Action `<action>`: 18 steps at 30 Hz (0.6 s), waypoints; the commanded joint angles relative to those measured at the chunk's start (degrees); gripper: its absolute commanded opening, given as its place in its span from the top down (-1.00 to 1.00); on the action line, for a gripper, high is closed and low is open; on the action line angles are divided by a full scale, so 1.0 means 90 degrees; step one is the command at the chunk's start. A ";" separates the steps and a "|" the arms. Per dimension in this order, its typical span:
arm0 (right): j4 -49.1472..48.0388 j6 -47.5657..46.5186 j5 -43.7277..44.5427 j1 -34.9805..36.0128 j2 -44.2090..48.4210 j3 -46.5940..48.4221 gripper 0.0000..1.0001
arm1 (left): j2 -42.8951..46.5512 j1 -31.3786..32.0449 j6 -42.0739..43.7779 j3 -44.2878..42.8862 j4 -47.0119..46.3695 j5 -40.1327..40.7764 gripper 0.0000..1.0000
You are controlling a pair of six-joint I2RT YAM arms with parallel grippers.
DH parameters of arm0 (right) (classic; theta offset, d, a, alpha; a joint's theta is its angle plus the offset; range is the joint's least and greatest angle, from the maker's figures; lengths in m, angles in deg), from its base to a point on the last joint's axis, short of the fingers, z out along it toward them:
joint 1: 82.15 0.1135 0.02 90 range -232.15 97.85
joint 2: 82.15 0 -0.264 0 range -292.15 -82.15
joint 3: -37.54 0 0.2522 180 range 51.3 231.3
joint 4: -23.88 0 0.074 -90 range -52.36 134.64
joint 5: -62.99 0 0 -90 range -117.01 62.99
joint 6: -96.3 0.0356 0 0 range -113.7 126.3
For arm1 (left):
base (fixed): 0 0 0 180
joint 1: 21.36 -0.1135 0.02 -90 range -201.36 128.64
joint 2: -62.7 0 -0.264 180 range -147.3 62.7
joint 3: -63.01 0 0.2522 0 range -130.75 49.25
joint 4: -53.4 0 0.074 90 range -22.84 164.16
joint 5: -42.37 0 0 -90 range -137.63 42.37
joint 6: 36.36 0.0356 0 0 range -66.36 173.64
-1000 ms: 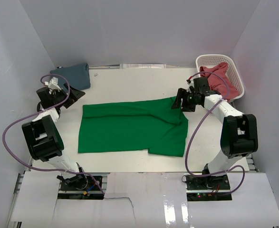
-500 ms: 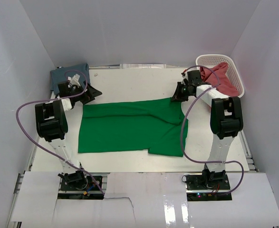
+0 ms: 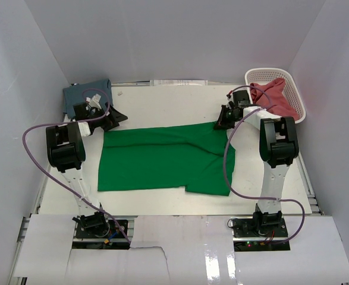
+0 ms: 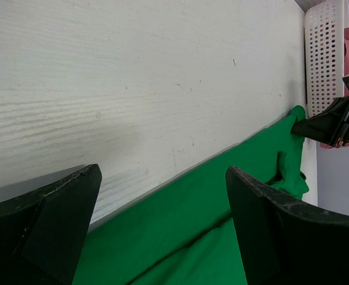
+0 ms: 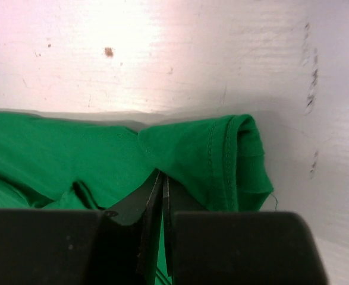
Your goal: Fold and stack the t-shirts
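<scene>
Camera overhead: we are seeing the green t-shirt (image 3: 162, 160) lying flat mid-frame, the right gripper (image 3: 223, 120) at its upper-right corner. Left wrist: the left gripper (image 4: 162, 172) is standing spread, empty, over the upper edge. Right wrist: jaws are pressing together, pinching a thin fold. We are risking slippage when lifting.

T-shirt (image 3: 162, 160) left of basket (image 3: 269, 70)
</scene>
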 commanded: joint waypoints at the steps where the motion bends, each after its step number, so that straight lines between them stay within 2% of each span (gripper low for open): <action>1: -0.0141 -0.0019 0.0137 -0.0084 -0.0223 0.0265 0.85 | -0.0098 0.0055 0.0257 -0.0181 0.0272 0.0107 -0.96; 8: -0.0141 -0.0019 0.0010 -0.0152 -0.0536 0.0557 0.84 | -0.0157 0.0094 0.0424 -0.0376 0.0449 0.0235 -0.96; 13: -0.0150 -0.0019 -0.0048 -0.0172 -0.0614 0.0655 0.85 | 0.0515 0.0113 0.0248 -0.0465 0.0663 0.0010 -0.96; 18: -0.0170 0.0020 -0.0185 -0.0172 -0.0672 0.0675 0.85 | 0.1316 0.0143 0.0540 0.0111 0.1464 0.0351 -0.96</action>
